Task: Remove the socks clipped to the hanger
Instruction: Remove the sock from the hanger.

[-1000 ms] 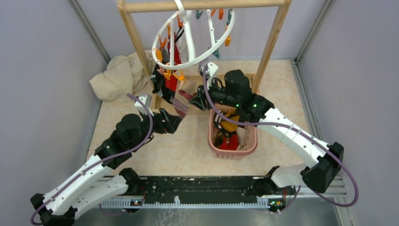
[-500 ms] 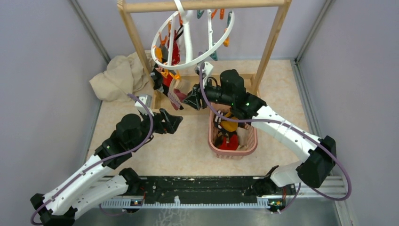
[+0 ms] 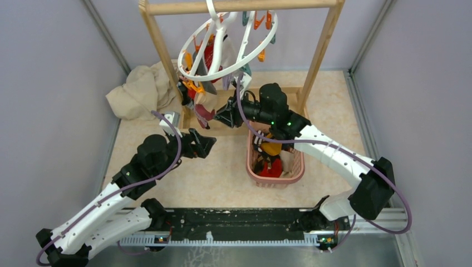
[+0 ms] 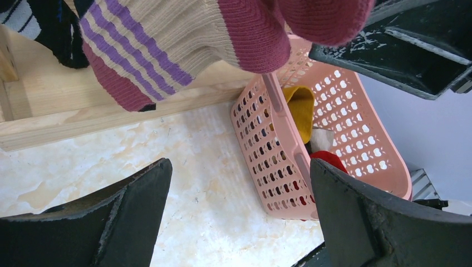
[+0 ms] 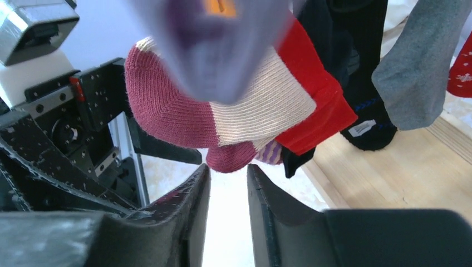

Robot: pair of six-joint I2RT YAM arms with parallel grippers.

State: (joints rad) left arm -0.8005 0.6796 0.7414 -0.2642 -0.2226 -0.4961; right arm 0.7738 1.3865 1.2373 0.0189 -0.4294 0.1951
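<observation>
The hanger (image 3: 220, 76), a white ring with coloured clips, hangs tilted from the wooden rack. Several socks hang clipped under its left side: a cream sock with maroon toe and purple stripes (image 3: 203, 114) (image 4: 167, 44) (image 5: 178, 105), a red one (image 5: 317, 111), a black one (image 5: 362, 122) and a grey one (image 5: 412, 83). My right gripper (image 3: 218, 118) (image 5: 228, 167) reaches in from the right. Its jaws stand a narrow gap apart, with the maroon toe right at their tips. My left gripper (image 3: 209, 143) (image 4: 240, 164) is wide open below the socks, holding nothing.
A pink lattice basket (image 3: 295, 167) (image 4: 261, 139) with several socks in it stands right of centre, under the right arm. The wooden rack (image 3: 323, 50) and its base beam cross the back. A beige cloth (image 3: 139, 92) lies at the back left.
My right gripper has moved left to the striped sock, and its jaws have narrowed. The hanger has turned. The left arm has stayed still.
</observation>
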